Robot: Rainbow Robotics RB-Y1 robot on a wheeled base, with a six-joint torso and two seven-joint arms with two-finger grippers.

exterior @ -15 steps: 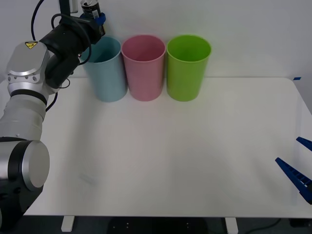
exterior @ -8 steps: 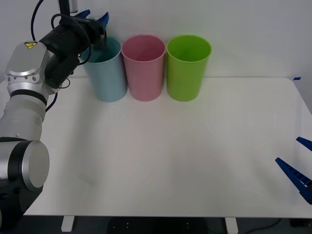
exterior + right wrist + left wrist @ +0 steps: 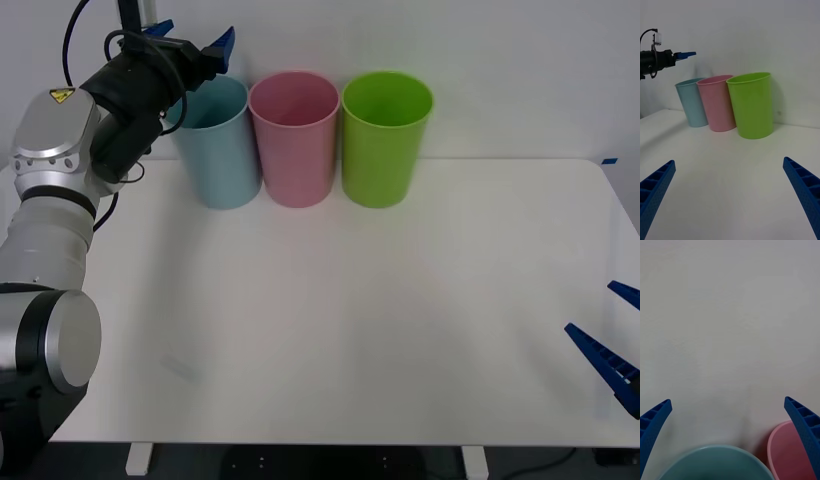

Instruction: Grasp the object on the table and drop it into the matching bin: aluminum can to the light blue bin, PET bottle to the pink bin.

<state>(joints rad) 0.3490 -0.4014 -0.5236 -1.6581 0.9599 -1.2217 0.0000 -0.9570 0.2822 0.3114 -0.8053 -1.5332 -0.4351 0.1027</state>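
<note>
I cannot tell where the can is. The deep inside of the light blue bin [image 3: 220, 150] is hidden from me.

My left claw [image 3: 192, 37] hangs in the air right over the rim of the light blue bin, at the far left of the table [image 3: 350, 320]. Its two blue fingers are spread wide apart. From my left wrist I look down past those fingers and see the round top edge of the light blue bin, with the edge of the pink bin [image 3: 295, 150] just beside it and the white wall behind.

The three bins stand upright in a row at the back of the table, close to the wall. The light blue one is on the left, the pink one is in the middle, and the green bin [image 3: 386, 145] is on the right. The bins sit very close to each other.

My right claw [image 3: 595, 315] waits well above the near right side of the table, well apart from the bins. Its blue fingers are spread wide too.
</note>
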